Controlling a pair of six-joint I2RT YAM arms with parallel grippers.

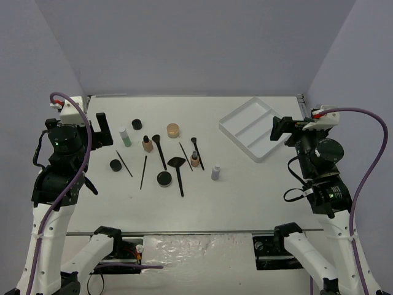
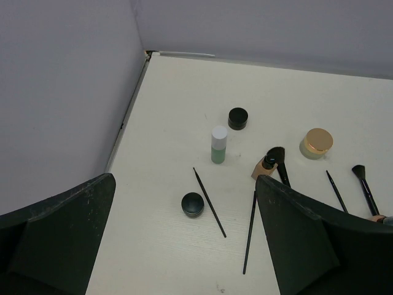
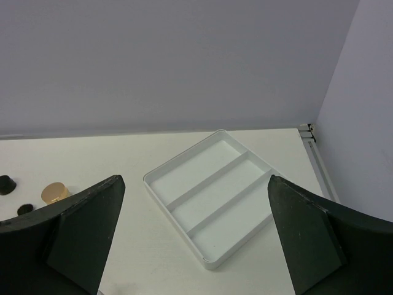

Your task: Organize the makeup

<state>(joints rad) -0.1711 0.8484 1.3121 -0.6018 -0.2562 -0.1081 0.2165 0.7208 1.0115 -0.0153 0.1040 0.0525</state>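
Observation:
The makeup lies loose at the table's middle left. There is a green bottle (image 1: 125, 137), a tan jar (image 1: 173, 129), tan bottles (image 1: 147, 144), a lilac bottle (image 1: 215, 173), black pots (image 1: 115, 165), and thin black brushes (image 1: 178, 172) and pencils (image 1: 143, 171). My left gripper (image 1: 101, 128) is open and empty, raised at the left of the makeup. Its wrist view shows a black pot (image 2: 192, 204), the green bottle (image 2: 218, 145) and the tan jar (image 2: 317, 142) below it. My right gripper (image 1: 281, 129) is open and empty, raised by the tray.
A white divided tray (image 1: 240, 142) with three long empty compartments lies at the back right, turned at an angle. It is near the centre of the right wrist view (image 3: 164, 206). Lilac walls close the table at the back and both sides.

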